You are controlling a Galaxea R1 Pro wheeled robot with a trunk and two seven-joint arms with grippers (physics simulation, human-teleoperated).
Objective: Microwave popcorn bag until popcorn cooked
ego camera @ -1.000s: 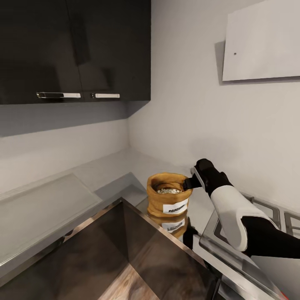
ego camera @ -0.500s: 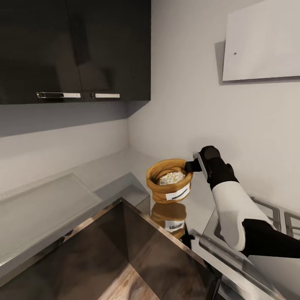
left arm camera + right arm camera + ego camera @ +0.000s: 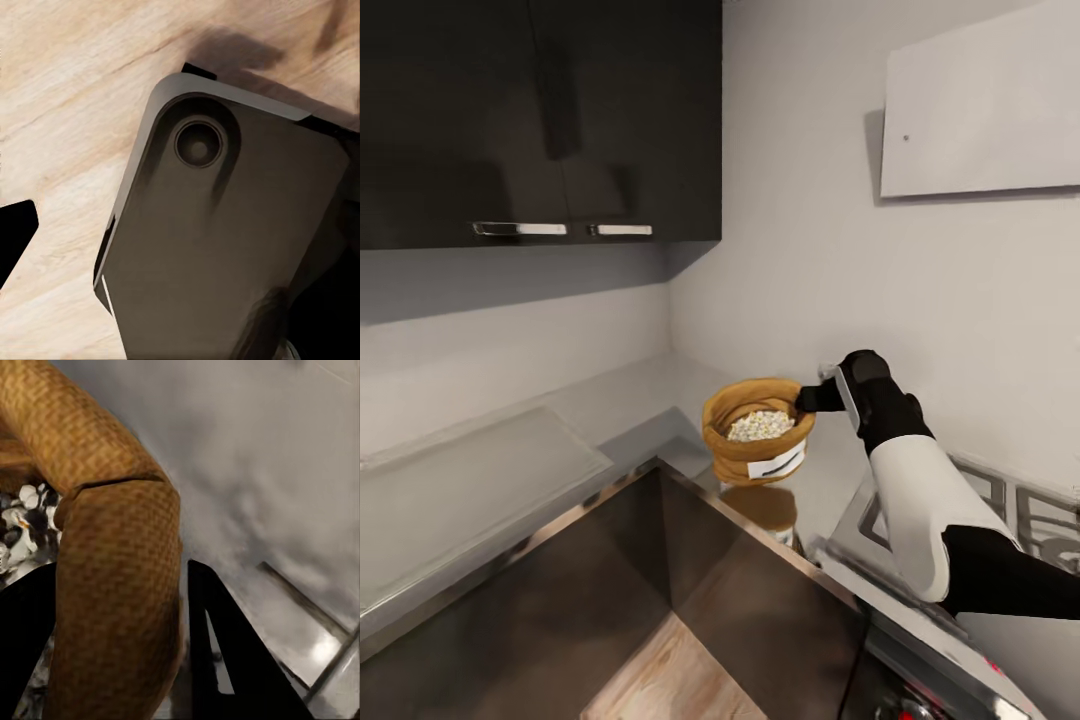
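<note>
My right gripper (image 3: pixel 807 398) is shut on the rolled rim of the popcorn bag (image 3: pixel 757 445). The tan burlap sack hangs tilted a little above the grey countertop (image 3: pixel 610 400), and its reflection shows below it. Pale popcorn (image 3: pixel 760 425) fills its mouth. In the right wrist view the rim (image 3: pixel 67 427) runs between the two black fingers (image 3: pixel 217 637), with kernels (image 3: pixel 19 521) beside it. My left gripper (image 3: pixel 172 270) hangs over wooden floor, its dark fingers far apart with nothing between them. The microwave is out of view.
Dark lower cabinet fronts and wooden floor lie in front of the bag. The gas hob (image 3: pixel 1020 510) is at the right. Dark upper cabinets (image 3: pixel 560 120) hang at the left, a white panel (image 3: pixel 980 110) on the right wall. The robot's dark base (image 3: pixel 225 240) is below the left gripper.
The right gripper has raised the popcorn bag off the countertop and tipped it, so more popcorn shows. The head view has shifted slightly.
</note>
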